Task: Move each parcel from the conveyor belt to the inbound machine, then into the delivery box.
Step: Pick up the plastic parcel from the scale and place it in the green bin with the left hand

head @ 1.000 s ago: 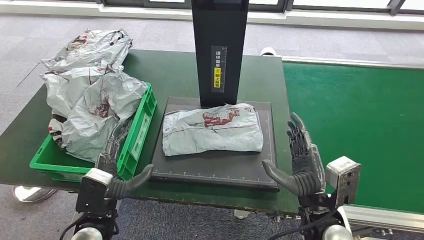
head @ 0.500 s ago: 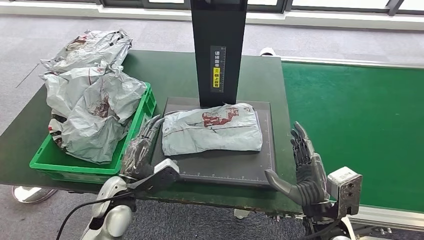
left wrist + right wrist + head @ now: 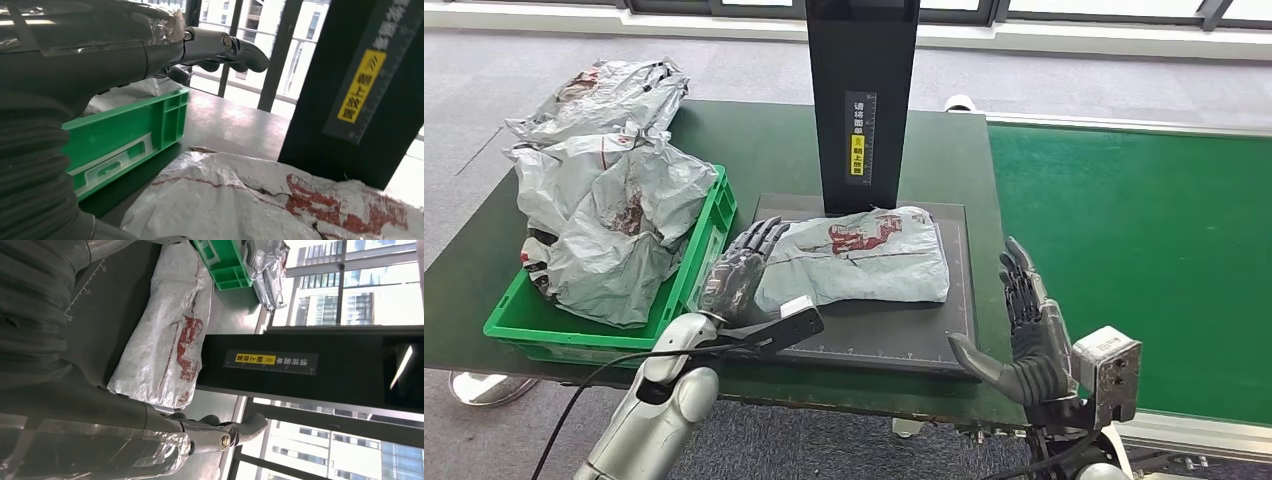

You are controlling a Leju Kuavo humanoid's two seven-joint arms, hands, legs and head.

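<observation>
Beside left robot hand (image 3: 742, 268), parcel (image 3: 854, 258) flat on scanner plate (image 3: 874, 335).

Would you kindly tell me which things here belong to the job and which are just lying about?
Job:
- parcel on the inbound machine
- green delivery box, parcels inside
- conveyor belt
- left robot hand, right robot hand

Lying about:
- table
</observation>
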